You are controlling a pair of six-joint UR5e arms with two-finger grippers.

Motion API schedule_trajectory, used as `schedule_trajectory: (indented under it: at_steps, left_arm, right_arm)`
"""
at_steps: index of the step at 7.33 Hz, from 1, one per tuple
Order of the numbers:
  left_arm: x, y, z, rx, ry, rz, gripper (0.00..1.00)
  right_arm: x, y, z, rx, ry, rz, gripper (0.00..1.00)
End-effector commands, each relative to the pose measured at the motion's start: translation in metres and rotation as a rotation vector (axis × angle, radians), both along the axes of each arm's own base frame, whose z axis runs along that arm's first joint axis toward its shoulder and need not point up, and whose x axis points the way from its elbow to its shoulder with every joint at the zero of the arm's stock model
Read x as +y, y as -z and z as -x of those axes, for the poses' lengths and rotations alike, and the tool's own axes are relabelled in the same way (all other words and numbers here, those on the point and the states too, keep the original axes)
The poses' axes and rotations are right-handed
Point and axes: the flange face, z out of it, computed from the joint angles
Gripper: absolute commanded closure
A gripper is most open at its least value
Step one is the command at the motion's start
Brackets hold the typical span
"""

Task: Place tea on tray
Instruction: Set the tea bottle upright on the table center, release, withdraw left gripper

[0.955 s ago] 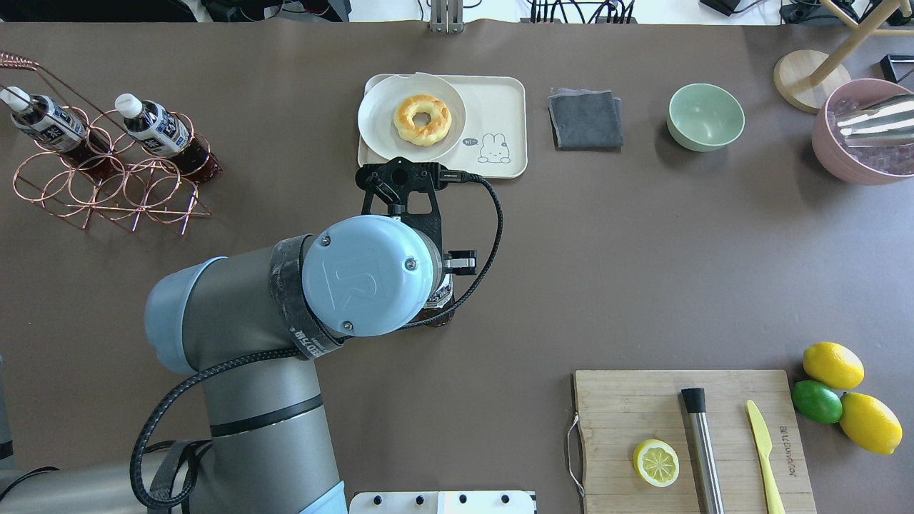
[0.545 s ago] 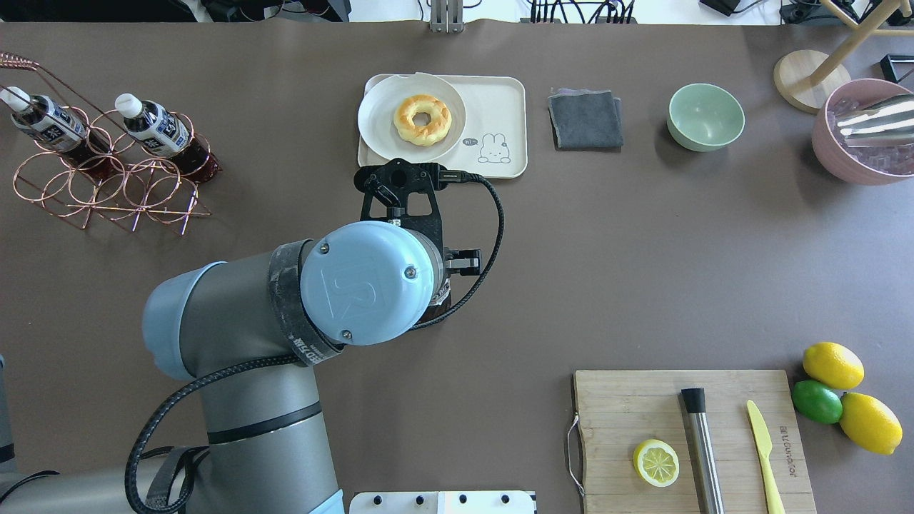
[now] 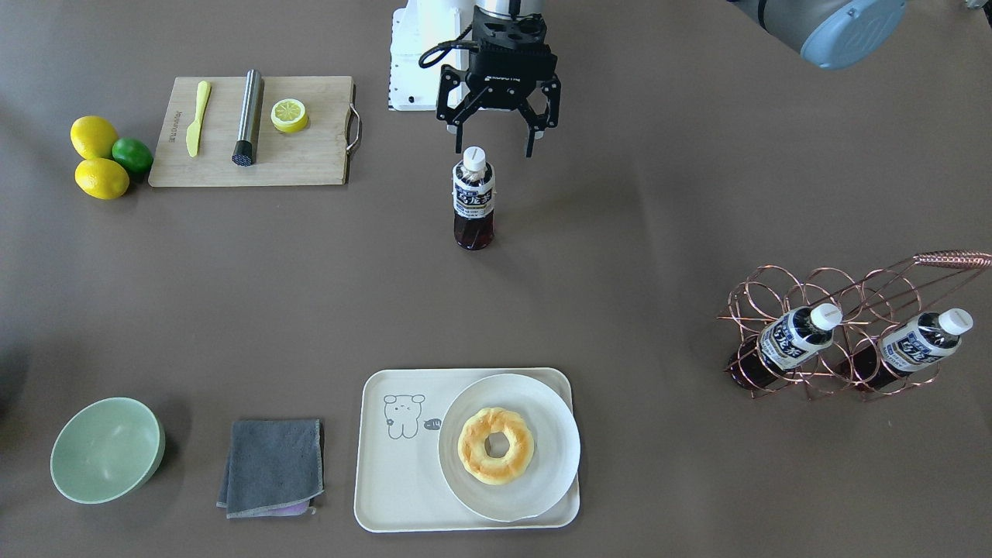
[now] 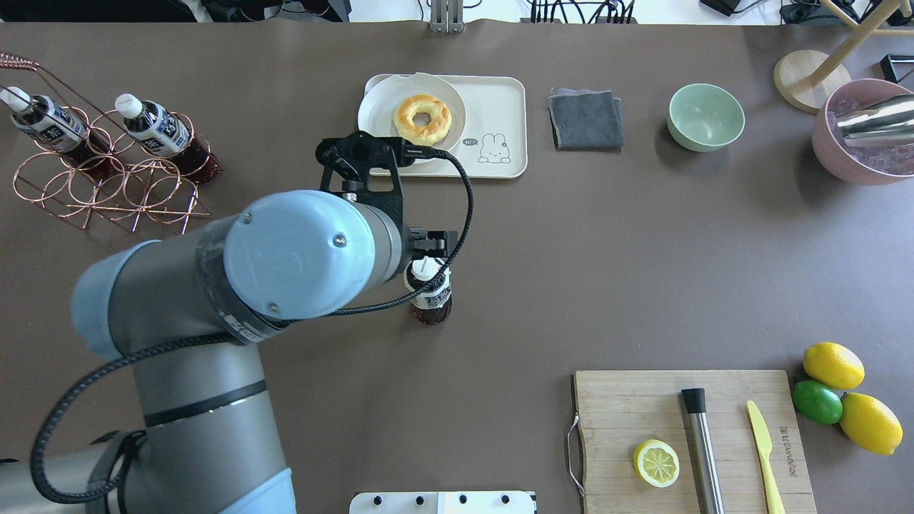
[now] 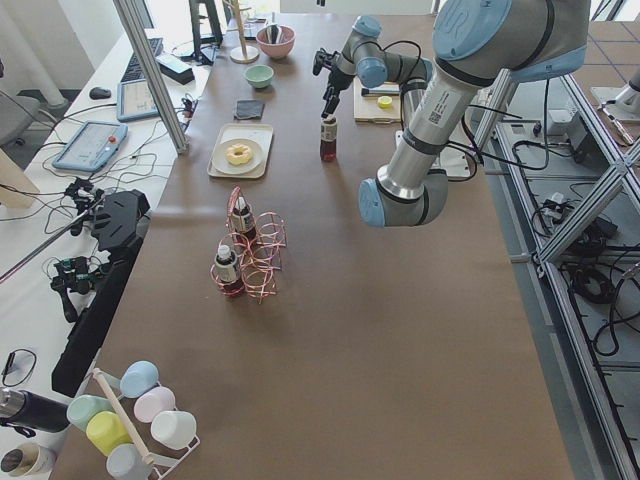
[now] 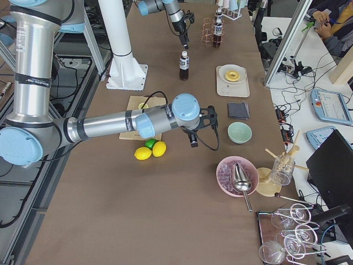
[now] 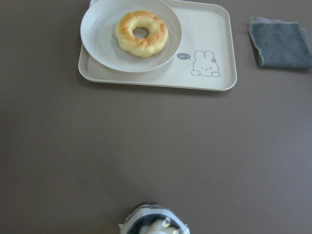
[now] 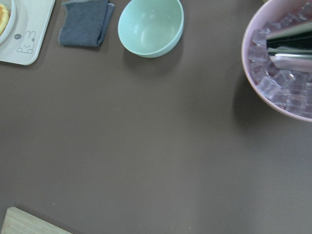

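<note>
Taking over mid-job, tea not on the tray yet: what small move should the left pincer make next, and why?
Probably lower the left pincer around the tea and shut it: it hangs open above the tea, which stands upright on the table, apart from the tray.

Matt brown tabletop [image 3: 666, 232]. Tea [image 3: 473, 203] in clear glossy plastic. Smooth matt cream plastic tray [image 3: 395, 474]. Shiny coppery metal wire rack [image 3: 949, 259]. Pale wooden board [image 3: 318, 155]. Soft grey cloth [image 3: 271, 465].
</note>
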Motion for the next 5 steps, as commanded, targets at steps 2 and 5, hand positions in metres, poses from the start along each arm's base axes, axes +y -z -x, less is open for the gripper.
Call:
schedule_trajectory:
  at_steps: [2, 5]
  left_arm:
    - [-0.086, -0.073, 0.124, -0.075, -0.164, 0.017, 0.04]
    - [-0.127, -0.151, 0.221, -0.093, -0.258, 0.004, 0.04]
  right_arm:
    - [-0.062, 0.141, 0.145, 0.042, 0.027, -0.039, 0.01]
    - [-0.046, 0.276, 0.303, 0.007, -0.043, -0.023, 0.02]
